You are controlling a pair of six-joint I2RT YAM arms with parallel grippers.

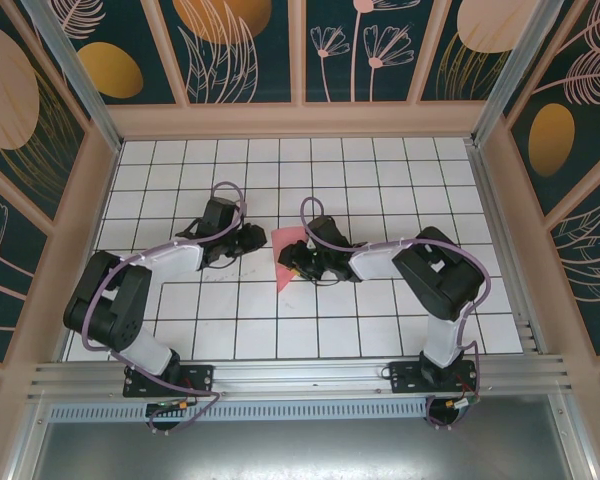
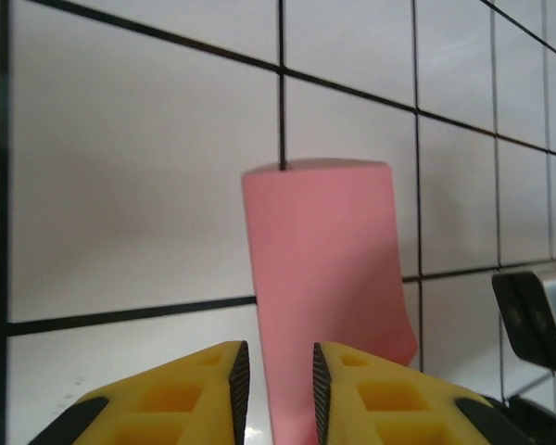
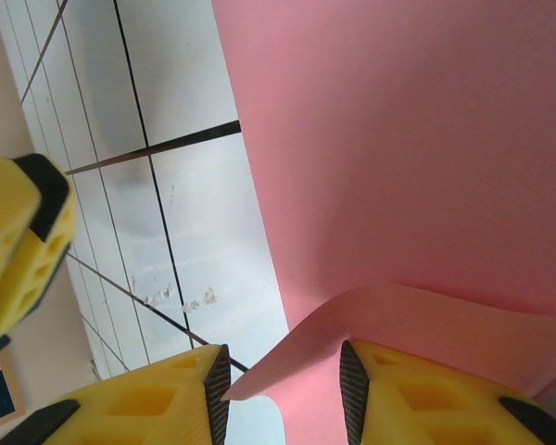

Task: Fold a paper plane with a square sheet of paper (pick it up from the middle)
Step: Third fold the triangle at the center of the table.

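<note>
- Left gripper (image 2: 276, 371): jaws stood a narrow gap apart, with the paper lying beyond their tips, not pinched.
- Square sheet of paper (image 1: 286, 238): partly folded, lay near the middle of the worktop (image 1: 380, 190) between both grippers, one flap curled up.
- Right gripper (image 3: 283, 382): jaws partly open astride the raised flap, nothing clamped.
- Risk, as judged: with neither gripper clamping, the flap could spring open and the crease drift. A skewed closure would crumple the thin sheet.

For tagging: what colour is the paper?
The paper is plain salmon pink; right wrist view shows it best.
</note>
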